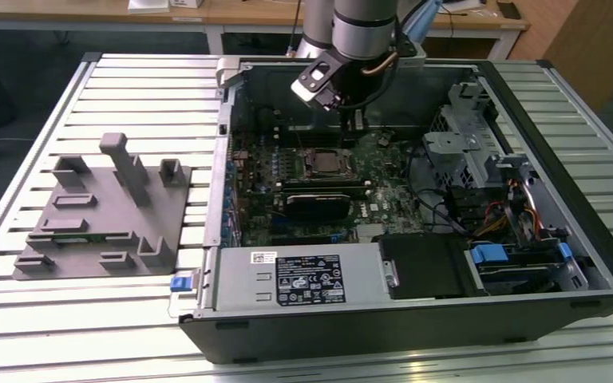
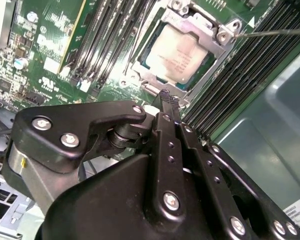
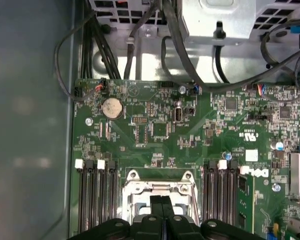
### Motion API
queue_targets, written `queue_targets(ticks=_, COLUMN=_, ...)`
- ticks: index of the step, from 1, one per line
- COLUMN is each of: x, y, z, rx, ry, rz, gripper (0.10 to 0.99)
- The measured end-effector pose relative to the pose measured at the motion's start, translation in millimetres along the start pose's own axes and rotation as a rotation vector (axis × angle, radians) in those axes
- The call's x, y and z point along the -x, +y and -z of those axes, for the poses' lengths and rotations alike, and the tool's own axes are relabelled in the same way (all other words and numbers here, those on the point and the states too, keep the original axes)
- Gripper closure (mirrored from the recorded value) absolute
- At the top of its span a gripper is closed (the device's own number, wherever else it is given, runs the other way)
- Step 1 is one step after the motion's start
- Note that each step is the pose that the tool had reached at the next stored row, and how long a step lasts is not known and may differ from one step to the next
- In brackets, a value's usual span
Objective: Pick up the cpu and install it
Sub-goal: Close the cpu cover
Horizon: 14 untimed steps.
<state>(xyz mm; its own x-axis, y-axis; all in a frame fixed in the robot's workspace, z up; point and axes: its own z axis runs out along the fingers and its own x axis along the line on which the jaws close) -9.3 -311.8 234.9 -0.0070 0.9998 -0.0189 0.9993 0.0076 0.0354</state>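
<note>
Gripper (image 2: 168,100) pressed together, empty, over the motherboard (image 3: 155,125).
Its two black fingers (image 2: 166,135) touch each other close beside the socket frame (image 2: 217,37). The cpu (image 2: 177,52) lies flat inside this frame, between the memory slots (image 2: 107,45), near the back wall of the open computer case (image 1: 392,327).

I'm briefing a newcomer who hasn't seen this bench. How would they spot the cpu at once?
Look inside the open computer case, at the green motherboard. Between its two banks of black memory slots sits a metal socket frame; the cpu lies inside it. It is the only flat, pale silver square, amid green board and dark slots.
</note>
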Motion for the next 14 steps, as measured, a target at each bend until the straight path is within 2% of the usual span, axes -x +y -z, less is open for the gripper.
queue_targets(ticks=4, x=0.4, y=-8.5, z=-1.2, rx=0.0, ry=-0.0001, rz=0.0, gripper=0.98)
queue_targets(ticks=10, x=1.9, y=-24.9, z=-4.6, rx=0.0, ry=-0.0001, rz=0.001, gripper=0.98)
queue_targets(ticks=14, x=2.7, y=-31.9, z=-9.2, rx=0.0, ry=-0.0001, rz=0.001, gripper=0.98)
